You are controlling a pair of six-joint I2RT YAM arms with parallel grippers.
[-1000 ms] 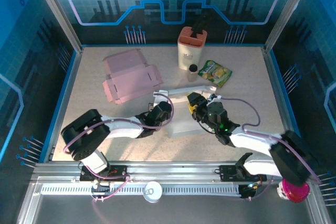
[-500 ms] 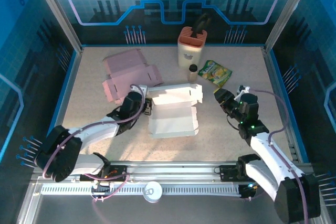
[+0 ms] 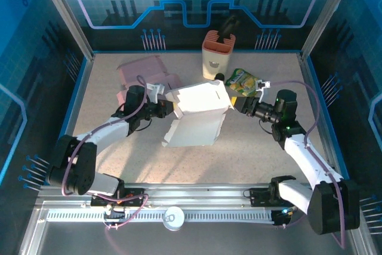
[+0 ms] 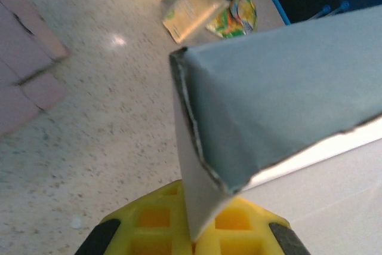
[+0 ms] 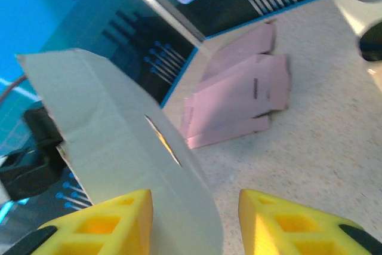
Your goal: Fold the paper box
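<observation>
One white paper box (image 3: 198, 111), half-formed, tilts up over the middle of the desk (image 3: 262, 162), its left wall pinched in the jaws of the left gripper (image 3: 162, 108), its right flap between the spread jaws of the right gripper (image 3: 240, 104). The walls are being raised, I judge; next, the right gripper must nip that flap and fold it in.

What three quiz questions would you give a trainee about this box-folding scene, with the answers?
1. True or false: the left gripper is shut on the white box.
2. The flat box at the back left is: A pink, B green, C black.
3. Fill in: the snack packet lies nearest the ___ gripper.

Key: 1 true; 2 A; 3 right, since the right gripper sits just in front of the packet.
</observation>
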